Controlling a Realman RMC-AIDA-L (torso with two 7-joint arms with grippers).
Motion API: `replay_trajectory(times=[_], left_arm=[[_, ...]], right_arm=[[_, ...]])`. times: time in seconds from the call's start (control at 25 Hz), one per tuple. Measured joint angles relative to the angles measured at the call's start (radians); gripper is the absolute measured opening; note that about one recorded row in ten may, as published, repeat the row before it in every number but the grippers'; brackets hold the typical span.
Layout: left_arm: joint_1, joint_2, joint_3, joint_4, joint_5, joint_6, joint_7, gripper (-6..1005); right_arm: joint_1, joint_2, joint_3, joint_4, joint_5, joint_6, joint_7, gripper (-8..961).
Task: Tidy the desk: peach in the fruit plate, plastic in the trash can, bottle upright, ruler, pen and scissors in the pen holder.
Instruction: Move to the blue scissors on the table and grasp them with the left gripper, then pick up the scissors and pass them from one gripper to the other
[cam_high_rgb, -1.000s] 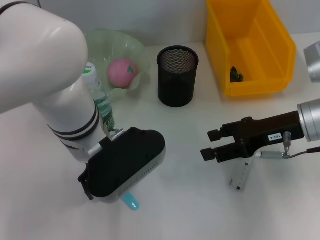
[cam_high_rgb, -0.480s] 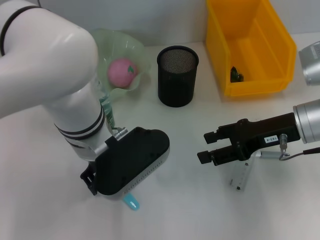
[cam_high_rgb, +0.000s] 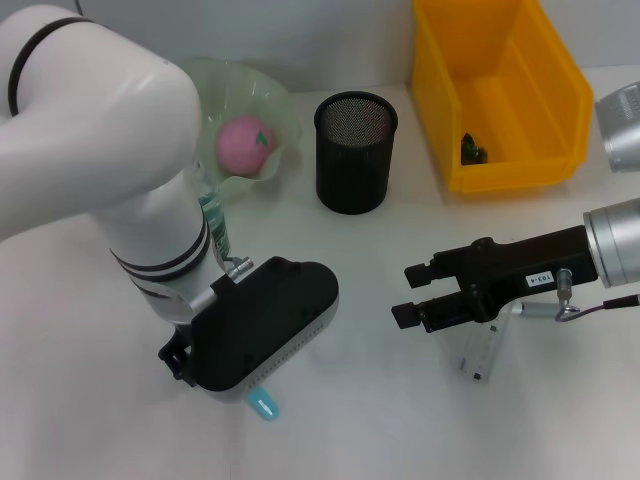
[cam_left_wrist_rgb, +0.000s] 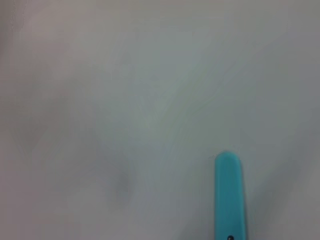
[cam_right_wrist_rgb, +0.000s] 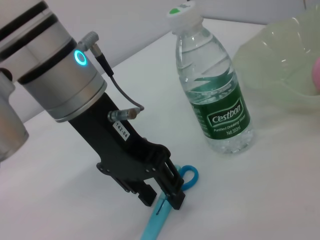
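The cyan scissors lie flat on the white table; only their tip shows in the head view. My left gripper is low over them and open, one finger on each side of the cyan body. Behind it the water bottle stands upright. The pink peach rests in the pale green fruit plate. My right gripper hovers open and holds nothing, at mid right. A clear ruler lies under that arm. The black mesh pen holder stands at the back centre. The pen lies by the ruler, partly hidden.
A yellow bin stands at the back right with a small dark green scrap inside. My bulky left arm hides most of the bottle in the head view. Bare white table lies between the two grippers.
The right gripper has slid a little to the left, still open. The left arm has shifted slightly to the right over the scissors. Nothing has been picked up.
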Motion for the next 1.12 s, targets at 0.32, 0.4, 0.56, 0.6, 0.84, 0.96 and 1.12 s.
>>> replay_trajectory(times=[0.32, 0.4, 0.56, 0.6, 0.84, 0.96, 1.12], left_arm=[[0.001, 0.0, 0.009, -0.005, 0.0, -0.016, -0.004, 507], [0.001, 0.0, 0.019, -0.012, 0.001, -0.026, -0.009, 499], [-0.002, 0.0, 0.029, -0.026, 0.0, -0.034, -0.014, 483], [-0.003, 0.0, 0.029, -0.03, 0.002, -0.035, -0.013, 346], [-0.001, 0.0, -0.033, -0.017, 0.013, 0.006, -0.022, 240], [-0.006, 0.001, -0.18, 0.023, -0.014, 0.091, -0.05, 240], [-0.014, 0.008, -0.473, 0.062, -0.102, 0.251, -0.11, 240]], right_arm=[[0.0, 0.001, 0.0, -0.001, 0.0, -0.005, 0.0, 750], [0.0, 0.002, 0.0, -0.001, 0.0, -0.005, 0.0, 750], [0.0, 0.006, 0.0, -0.002, 0.0, -0.006, 0.0, 751], [0.0, 0.007, 0.0, -0.002, 0.0, -0.006, 0.0, 751], [0.001, 0.01, 0.0, -0.005, 0.0, -0.008, 0.0, 751], [0.001, 0.009, 0.0, -0.006, 0.0, -0.011, 0.001, 751], [0.0, 0.006, 0.0, -0.008, 0.003, -0.022, -0.002, 750]])
